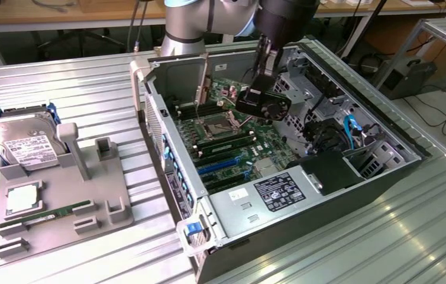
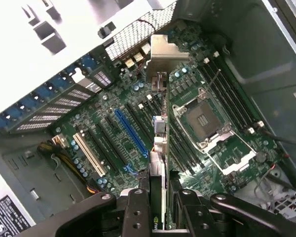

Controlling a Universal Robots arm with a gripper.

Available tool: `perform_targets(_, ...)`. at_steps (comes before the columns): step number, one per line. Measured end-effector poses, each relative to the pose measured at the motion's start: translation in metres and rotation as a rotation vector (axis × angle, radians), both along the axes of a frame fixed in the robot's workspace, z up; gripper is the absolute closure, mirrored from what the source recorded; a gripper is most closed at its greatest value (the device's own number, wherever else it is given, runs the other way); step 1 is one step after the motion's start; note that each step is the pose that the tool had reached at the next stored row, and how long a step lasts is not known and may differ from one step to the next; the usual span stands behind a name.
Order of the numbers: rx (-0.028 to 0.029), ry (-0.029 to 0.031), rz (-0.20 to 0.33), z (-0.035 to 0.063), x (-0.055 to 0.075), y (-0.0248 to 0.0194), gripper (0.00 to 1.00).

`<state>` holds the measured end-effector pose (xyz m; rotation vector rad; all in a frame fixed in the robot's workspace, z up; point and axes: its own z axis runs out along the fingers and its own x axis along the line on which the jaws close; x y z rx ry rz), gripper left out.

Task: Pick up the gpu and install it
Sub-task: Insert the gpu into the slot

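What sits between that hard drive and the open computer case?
In the exterior view, a tall grey upright post of the parts holder stands between hard drive and computer case.

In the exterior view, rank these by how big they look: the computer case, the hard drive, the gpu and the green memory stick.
1. computer case
2. hard drive and gpu: about alike; the gpu hangs raised, maybe nearer the camera, so unranked
3. green memory stick

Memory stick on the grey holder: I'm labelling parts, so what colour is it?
The memory stick is green, clearest in the exterior view.
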<state>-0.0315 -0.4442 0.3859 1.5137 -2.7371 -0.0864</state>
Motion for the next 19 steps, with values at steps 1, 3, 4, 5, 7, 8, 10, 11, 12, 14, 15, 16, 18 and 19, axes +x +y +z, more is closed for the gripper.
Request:
perform_targets(1,0.0000,0.0000,0.016,-0.0002,0.0000,0.0000,0.74)
perform_targets(3,0.0000,0.0000,0.053,-0.0005,0.0000,0.0000,0.74)
perform_targets(4,0.0000,0.0000,0.075,-0.0006,0.0000,0.0000,0.74)
perform_targets(5,0.0000,0.0000,0.092,-0.0007,0.0000,0.0000,0.74)
perform_targets(7,0.0006,0.0000,0.128,-0.0008,0.0000,0.0000,0.74)
perform_targets(8,0.0010,-0.0001,0.145,-0.0008,0.0000,0.0000,0.74)
perform_targets(10,0.0018,-0.0001,0.184,-0.0009,0.0000,0.0000,0.74)
perform_targets(11,0.0022,-0.0001,0.201,-0.0009,0.0000,0.0000,0.74)
perform_targets(12,0.0029,-0.0002,0.233,-0.0010,0.0000,0.0000,0.74)
perform_targets(14,0.0039,-0.0002,0.271,-0.0011,0.0000,0.0000,0.74)
perform_targets(15,0.0043,-0.0002,0.289,-0.0012,0.0000,0.0000,0.74)
perform_targets(16,0.0045,-0.0002,0.306,-0.0012,0.0000,0.0000,0.74)
perform_targets(18,0.0053,-0.0002,0.343,-0.0013,0.0000,0.0000,0.74)
perform_targets(19,0.0056,-0.0003,0.362,-0.0014,0.0000,0.0000,0.74)
